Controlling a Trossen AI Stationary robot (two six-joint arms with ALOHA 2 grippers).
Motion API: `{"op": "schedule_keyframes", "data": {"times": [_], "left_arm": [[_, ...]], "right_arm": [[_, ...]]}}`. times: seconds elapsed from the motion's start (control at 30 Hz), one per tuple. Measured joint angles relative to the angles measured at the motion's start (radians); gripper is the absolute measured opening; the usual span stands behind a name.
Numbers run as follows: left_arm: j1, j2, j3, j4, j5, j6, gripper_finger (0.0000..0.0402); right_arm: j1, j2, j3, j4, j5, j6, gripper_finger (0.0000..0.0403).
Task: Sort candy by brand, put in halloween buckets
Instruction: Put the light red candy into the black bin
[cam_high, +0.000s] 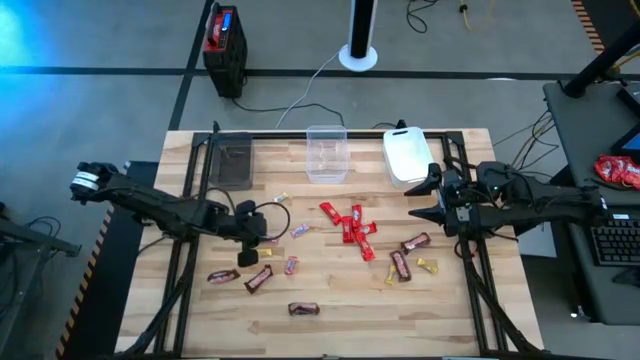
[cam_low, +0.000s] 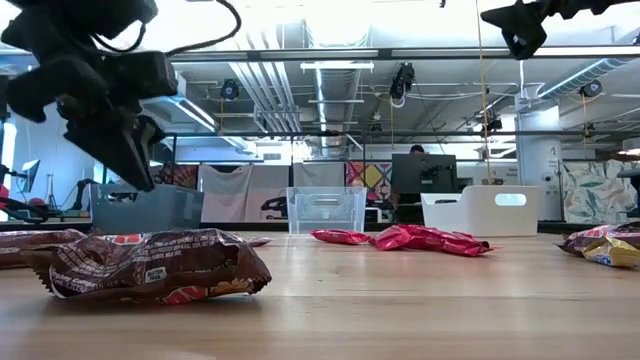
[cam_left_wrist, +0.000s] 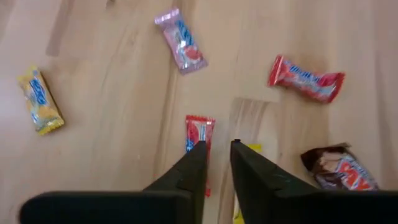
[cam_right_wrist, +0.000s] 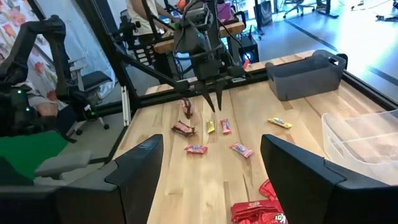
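The left wrist view shows the left gripper (cam_left_wrist: 216, 146) slightly open, empty, above a red candy (cam_left_wrist: 199, 140).

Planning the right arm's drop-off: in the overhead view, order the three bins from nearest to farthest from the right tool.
1. White bin, beside the right tool, toward the back edge.
2. Clear bin, back centre.
3. Dark grey bin, back left, farthest.

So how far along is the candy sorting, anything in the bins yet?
Nothing looks sorted: the clear bin looks empty, and the grey bin and white bin show no candy. The left gripper hovers over small pieces, holding nothing. The right gripper waits open. The red bars and brown bars all remain.
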Motion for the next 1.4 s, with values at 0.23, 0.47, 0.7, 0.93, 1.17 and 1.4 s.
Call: {"op": "schedule_keyframes", "data": {"times": [0.23,0.47,0.7,0.93,1.17,1.4], "left_arm": [[0.000,0.092,0.000,0.022,-0.027,0.019,0.0118],[0.000,0.159,-0.001,0.060,-0.029,0.024,0.0136],[0.000,0.226,-0.001,0.075,-0.091,0.009,0.0147],[0.000,0.269,-0.001,0.088,-0.073,0.008,0.0161],[-0.001,0.286,0.000,0.097,-0.071,0.010,0.0153],[-0.002,0.284,0.000,0.100,-0.058,0.011,0.0058]], "right_arm": [[0.000,0.000,0.000,0.011,0.029,0.039,0.0265],[0.000,0.006,-0.002,-0.022,0.078,0.070,0.0265],[0.000,0.007,-0.011,-0.022,0.078,0.070,0.0265],[0.000,0.025,-0.011,-0.021,0.078,0.070,0.0265],[0.000,0.031,-0.011,-0.021,0.078,0.070,0.0265],[0.000,0.033,-0.011,-0.021,0.078,0.062,0.0265]]}}
